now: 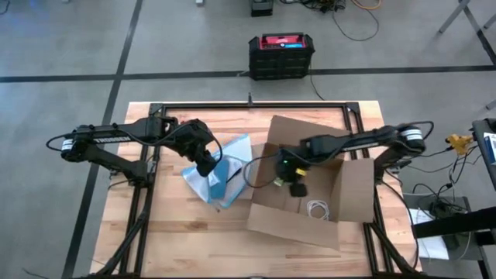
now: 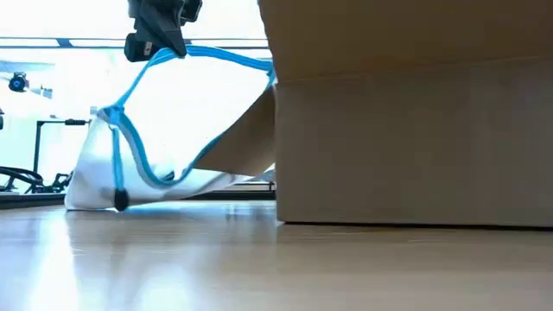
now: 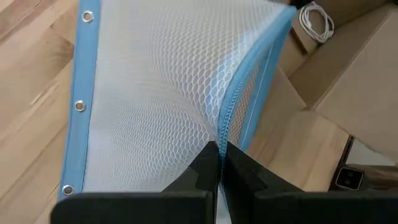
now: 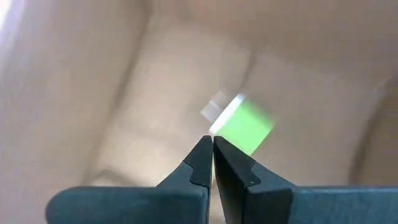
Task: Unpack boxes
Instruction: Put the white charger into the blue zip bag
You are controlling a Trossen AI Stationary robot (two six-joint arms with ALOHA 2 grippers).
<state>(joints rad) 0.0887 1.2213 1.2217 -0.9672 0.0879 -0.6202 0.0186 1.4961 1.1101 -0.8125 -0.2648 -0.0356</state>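
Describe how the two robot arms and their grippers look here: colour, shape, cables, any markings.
Both arms are dark and jointed, each with a pale band near the shoulder. The left gripper and the right gripper each end in two matte black fingers tapering to wedge tips. Black cables run along the links, looping loose near the wrists. A small green light glows on the right wrist.

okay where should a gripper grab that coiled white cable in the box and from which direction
The white cable lies as a flat coil on the floor of the open cardboard box, near the wall away from the right gripper. Best to come straight down through the open top and pinch across one side of the bundled loops; the walls likely block any sideways approach.
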